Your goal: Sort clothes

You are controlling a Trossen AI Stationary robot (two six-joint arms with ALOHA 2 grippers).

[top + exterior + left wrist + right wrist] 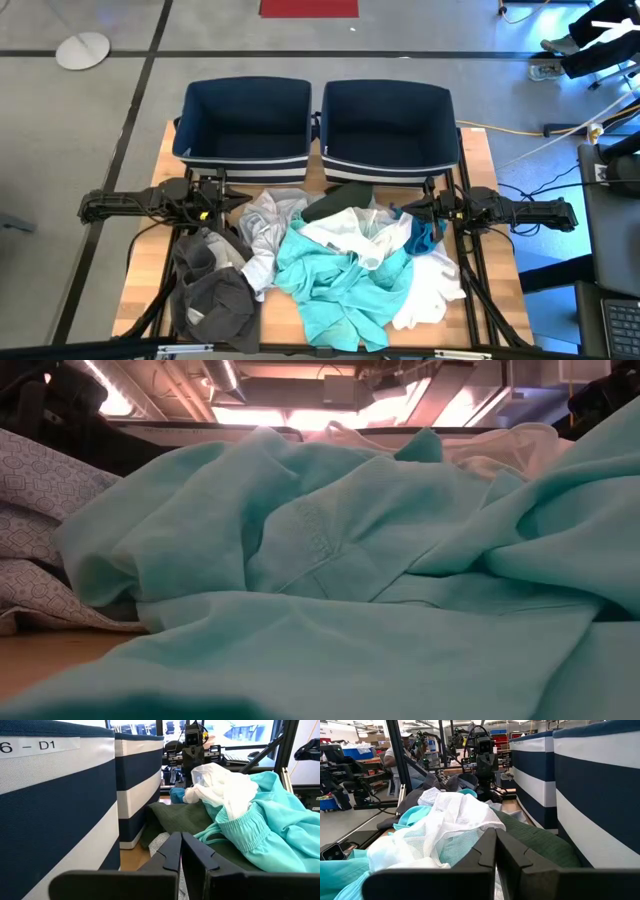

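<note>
Since the clothes lie tangled, one grab may drag several; left gripper and right gripper both closed, empty, bins unfilled.

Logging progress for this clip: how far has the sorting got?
Nothing looks sorted: both navy bins appear empty. Nothing is in hand; the left gripper and right gripper sit shut beside the pile. All the clothes remain heaped on the table, white on top.
</note>
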